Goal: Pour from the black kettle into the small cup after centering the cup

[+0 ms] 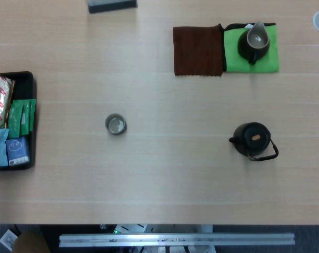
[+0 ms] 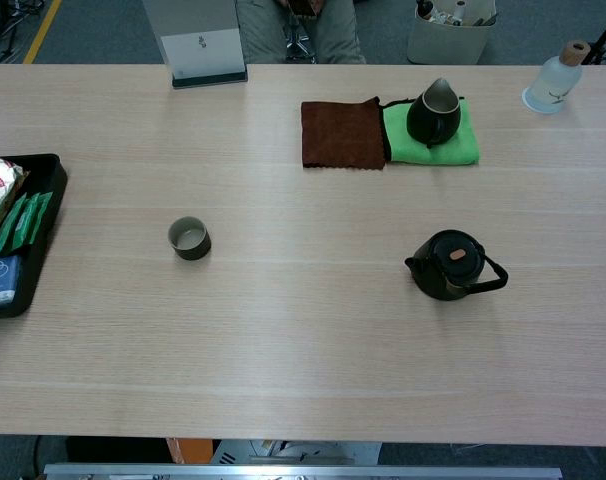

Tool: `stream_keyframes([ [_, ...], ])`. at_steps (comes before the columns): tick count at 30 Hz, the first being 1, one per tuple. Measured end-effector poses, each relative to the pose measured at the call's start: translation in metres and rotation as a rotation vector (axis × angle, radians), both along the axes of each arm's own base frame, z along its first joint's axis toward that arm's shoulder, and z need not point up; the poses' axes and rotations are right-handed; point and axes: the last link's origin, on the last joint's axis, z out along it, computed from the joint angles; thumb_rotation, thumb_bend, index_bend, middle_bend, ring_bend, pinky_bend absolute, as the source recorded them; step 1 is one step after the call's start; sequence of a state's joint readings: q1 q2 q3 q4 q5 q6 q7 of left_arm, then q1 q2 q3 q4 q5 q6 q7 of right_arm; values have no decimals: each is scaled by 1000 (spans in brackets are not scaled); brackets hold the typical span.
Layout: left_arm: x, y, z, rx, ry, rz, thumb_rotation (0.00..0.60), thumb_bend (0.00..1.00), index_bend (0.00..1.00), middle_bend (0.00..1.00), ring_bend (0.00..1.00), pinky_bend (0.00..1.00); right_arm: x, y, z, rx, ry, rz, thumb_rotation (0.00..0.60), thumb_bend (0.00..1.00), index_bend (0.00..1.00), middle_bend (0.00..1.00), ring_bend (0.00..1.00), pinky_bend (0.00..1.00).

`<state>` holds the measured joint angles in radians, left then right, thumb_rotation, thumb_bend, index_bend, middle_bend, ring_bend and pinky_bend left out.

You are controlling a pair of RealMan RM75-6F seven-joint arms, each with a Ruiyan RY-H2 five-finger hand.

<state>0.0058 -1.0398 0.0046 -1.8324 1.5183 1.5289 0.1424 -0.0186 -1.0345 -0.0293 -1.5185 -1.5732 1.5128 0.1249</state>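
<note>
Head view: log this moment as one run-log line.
small round grey-green cup: left of centre, untouched | black kettle with lid and handle: upright, right side | hands: not in view | pour: not started

upright black kettle [image 1: 252, 139] right of small cup [image 1: 116, 125]

This looks like a lab or office test room set up for tea service. A long pale wood-grain surface [image 2: 283, 350] stands on grey carpet, with a seated person [image 2: 298, 25] and a bin [image 2: 448, 35] behind it, and an aluminium rail [image 1: 175, 240] along its near edge.

brown cloth [image 2: 343, 133] touching green cloth [image 2: 463, 147]; packet tray [image 2: 43, 190] far left
</note>
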Motion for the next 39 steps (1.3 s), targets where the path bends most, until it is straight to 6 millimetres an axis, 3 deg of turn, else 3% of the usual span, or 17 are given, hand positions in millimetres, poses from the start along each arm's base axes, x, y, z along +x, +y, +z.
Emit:
stream_keyframes([
  [18, 2, 3, -5, -9, 11, 14, 600, 62, 238, 225, 188, 164, 4, -18, -3, -8, 1, 56, 600, 0, 388, 344, 244, 195],
  [31, 6, 10, -9, -17, 7, 14, 600, 62, 241, 224, 188, 164, 29, -44, -16, 118, -41, 150, 600, 0, 388, 402, 365, 111],
  [39, 3, 16, -11, -26, 9, 25, 600, 62, 241, 223, 188, 164, 46, -58, -36, 226, -45, 185, 600, 0, 388, 411, 375, 91],
])
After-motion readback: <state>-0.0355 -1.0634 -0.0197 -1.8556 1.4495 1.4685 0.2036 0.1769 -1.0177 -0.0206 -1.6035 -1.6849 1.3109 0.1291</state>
